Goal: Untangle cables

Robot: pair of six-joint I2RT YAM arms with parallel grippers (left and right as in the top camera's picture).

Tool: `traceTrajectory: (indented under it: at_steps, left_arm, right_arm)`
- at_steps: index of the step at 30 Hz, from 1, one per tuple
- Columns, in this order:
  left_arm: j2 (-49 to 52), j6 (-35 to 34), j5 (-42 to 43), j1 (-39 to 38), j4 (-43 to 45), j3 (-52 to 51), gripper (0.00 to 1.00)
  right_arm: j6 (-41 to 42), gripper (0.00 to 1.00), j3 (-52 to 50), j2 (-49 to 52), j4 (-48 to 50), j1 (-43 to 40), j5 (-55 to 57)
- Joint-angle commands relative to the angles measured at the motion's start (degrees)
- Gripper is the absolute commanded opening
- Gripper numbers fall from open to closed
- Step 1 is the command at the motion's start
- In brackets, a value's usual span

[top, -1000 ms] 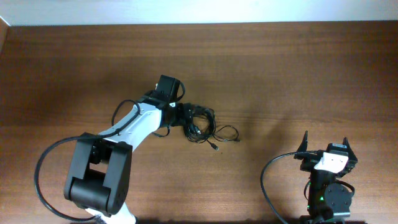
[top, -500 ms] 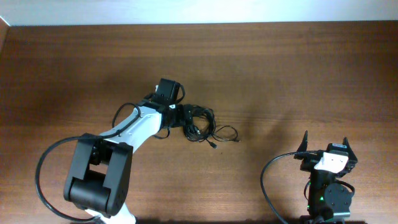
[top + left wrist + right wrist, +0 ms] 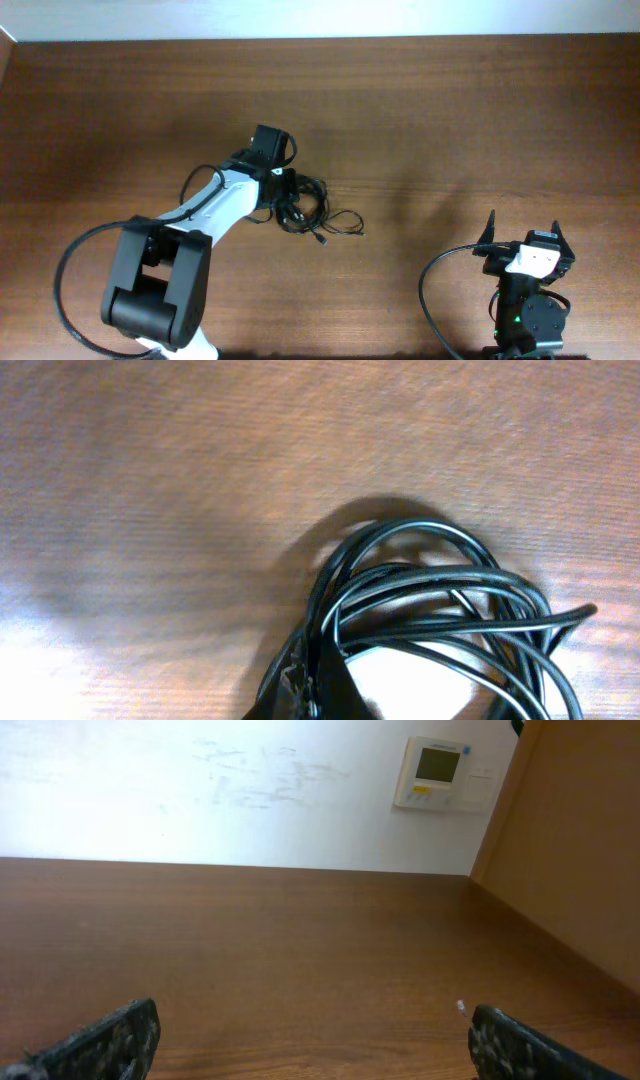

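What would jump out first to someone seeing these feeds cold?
The knotted bundle of black cables near the middle of the table, with the left pincer shut on its left edge. The right pincer sits open and empty by the front right edge, well apart from the tangle.

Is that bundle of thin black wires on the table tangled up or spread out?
Tangled. The thin black wires sit bunched in overlapping loops; only a loose strand or two trails off to the side.

Bright even light, blurred close-up, dark shadow behind cables
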Motion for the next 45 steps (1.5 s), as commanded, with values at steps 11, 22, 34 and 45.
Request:
traceTrajectory:
  at_steps: [11, 22, 34, 45]
  left_arm:
    - [-3.4, -2.0, 1.5, -2.0, -7.8, -0.3, 0.22]
    - [-2.2, 6.4, 4.4, -2.0, -7.2, -0.3, 0.00]
    - [-2.2, 14.8, 17.2, -0.6, -11.8, 8.9, 0.05]
    - [-2.2, 5.7, 8.3, -2.1, -13.4, 5.2, 0.59]
  right_arm:
    - [0.0, 0.99, -0.3, -0.4, -0.3, 0.3, 0.7]
    - [0.0, 0.99, -0.3, -0.4, -0.3, 0.3, 0.7]
    - [0.0, 0.99, -0.3, -0.4, -0.3, 0.3, 0.7]
    - [0.0, 0.99, -0.3, -0.4, -0.3, 0.3, 0.7]
